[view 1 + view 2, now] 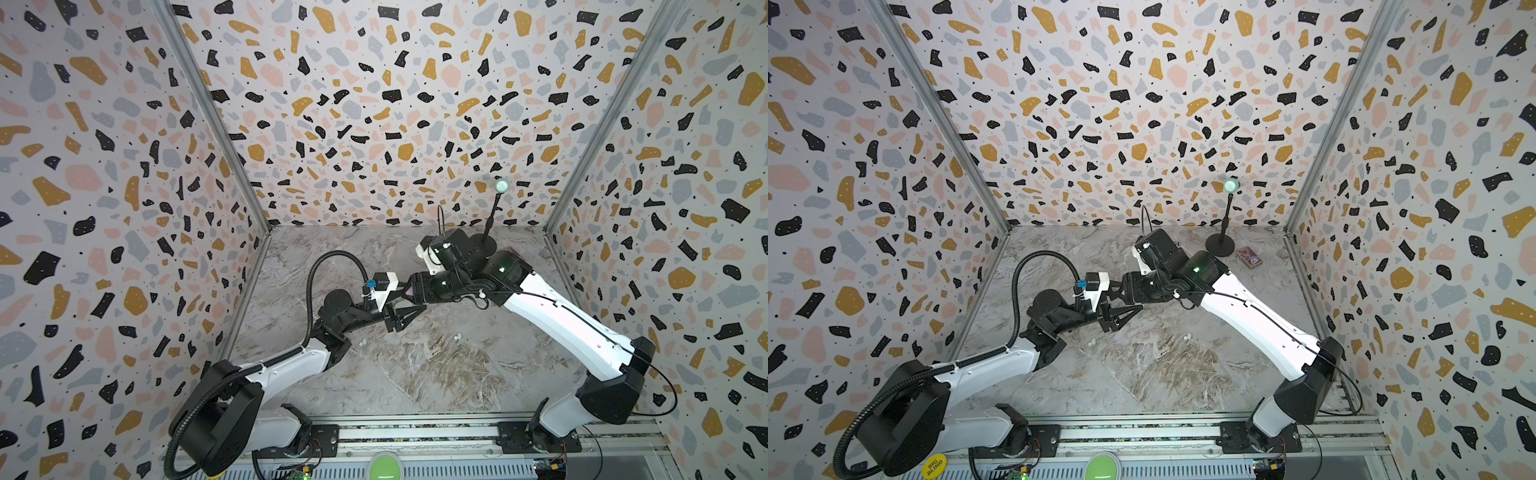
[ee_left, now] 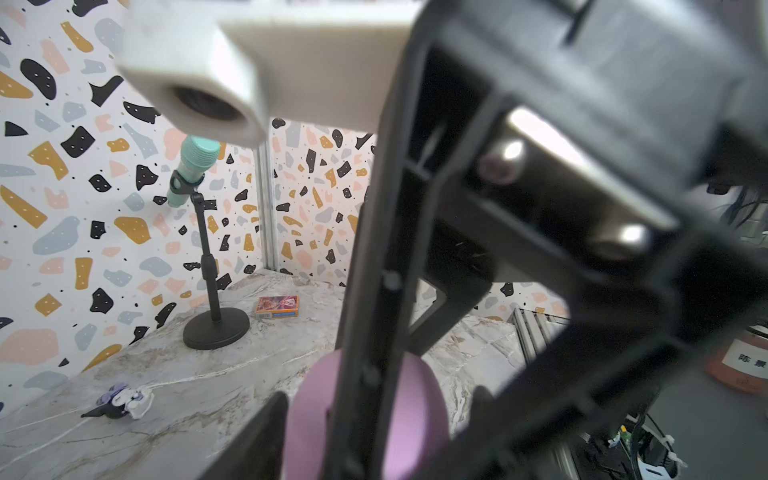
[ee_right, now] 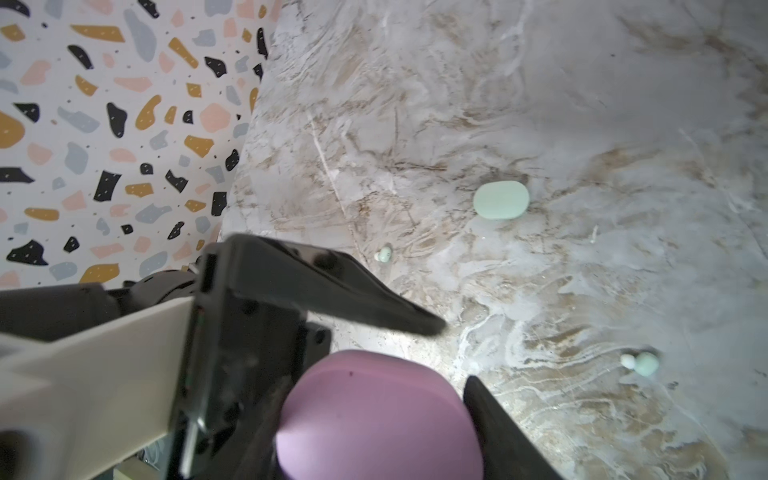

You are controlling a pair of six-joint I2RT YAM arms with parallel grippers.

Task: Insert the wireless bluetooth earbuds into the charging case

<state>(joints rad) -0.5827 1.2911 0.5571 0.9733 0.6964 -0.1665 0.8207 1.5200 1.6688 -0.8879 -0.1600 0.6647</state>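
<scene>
Right gripper point(image 3: 378, 380) is clamped on the lilac charging case point(image 3: 374, 428), low in frame; left gripper point(image 1: 409, 316) beside it has jaws apart. One mint earbud point(image 1: 363, 342) and a second mint earbud point(image 1: 458, 337) lie below mid-frame on the marble table point(image 1: 415, 386), between terrazzo walls point(image 1: 374, 104). Right wrist view alone shows a mint case point(image 3: 501, 199) plainly; left wrist view alone, a toy point(image 2: 120, 401).

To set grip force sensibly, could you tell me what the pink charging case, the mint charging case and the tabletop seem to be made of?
The pink charging case looks like matte plastic: smooth rounded shell, no glare. The mint charging case seems the same, evenly coloured. The tabletop shows marble veining with sheen; stone or printed laminate, unclear.
</scene>
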